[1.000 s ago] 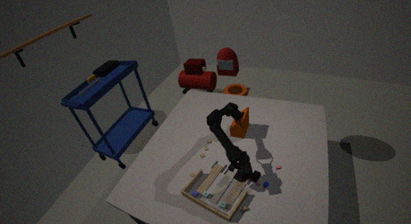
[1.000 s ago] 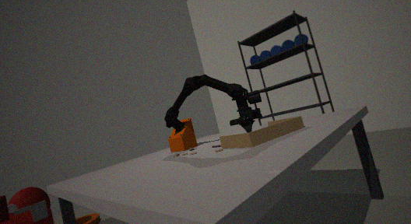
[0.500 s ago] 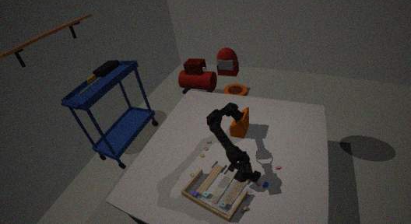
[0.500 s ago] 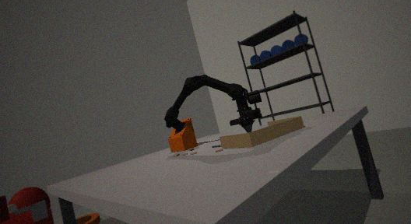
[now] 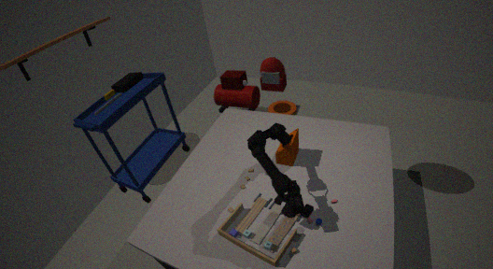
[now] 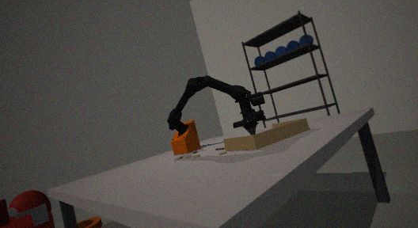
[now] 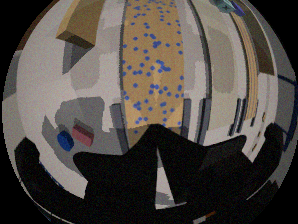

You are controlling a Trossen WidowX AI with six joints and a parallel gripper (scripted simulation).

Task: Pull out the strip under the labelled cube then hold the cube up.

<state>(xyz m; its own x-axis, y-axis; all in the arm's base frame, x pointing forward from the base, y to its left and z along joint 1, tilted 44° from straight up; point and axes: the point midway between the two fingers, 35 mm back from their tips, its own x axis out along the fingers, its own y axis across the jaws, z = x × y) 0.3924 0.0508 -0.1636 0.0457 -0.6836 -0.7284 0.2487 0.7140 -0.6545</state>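
My gripper (image 5: 295, 215) (image 6: 253, 133) (image 7: 154, 128) is shut and empty. Its fingertips point down over the arm-side end of a tan strip with blue dots (image 5: 283, 230) (image 7: 152, 52); whether they touch it I cannot tell. A teal cube with a pale mark (image 5: 268, 245) sits at that strip's far end, outside the wrist view. Another strip, plain and grooved (image 5: 252, 218) (image 7: 250, 65), lies at the other side of the tray. A purple cube (image 5: 233, 232) (image 7: 239, 8) and a second teal cube (image 5: 246, 233) (image 7: 225, 5) are near its far end. The labels are too small to read.
A wooden-walled tray (image 5: 249, 246) (image 6: 277, 131) surrounds the strips. Dark rails (image 7: 206, 60) run between lanes. A blue piece (image 5: 318, 221) (image 7: 65, 140) and a red piece (image 7: 83, 135) lie beside the tray. Small tan pieces lie on the table near the orange arm base (image 5: 286, 156) (image 6: 186, 144).
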